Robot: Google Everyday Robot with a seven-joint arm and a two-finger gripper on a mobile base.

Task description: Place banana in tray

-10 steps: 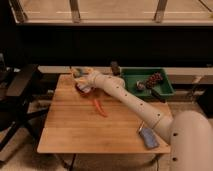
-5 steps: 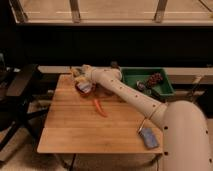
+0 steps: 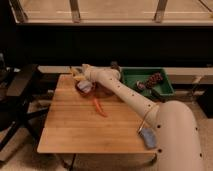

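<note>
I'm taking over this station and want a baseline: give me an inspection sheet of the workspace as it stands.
Surface: wooden table, nothing spilled.
Job's things: banana at the far left corner, outside the tray; green tray at far right, with dark items inside.
Clutter: dark-red bowl beside the banana; orange carrot-like piece mid-table; blue object at the near right edge.
Grippers: gripper open, at the banana, arm stretched across the table.
Cables: nothing seen.
Surroundings: black chair at left; dark wall behind.
</note>
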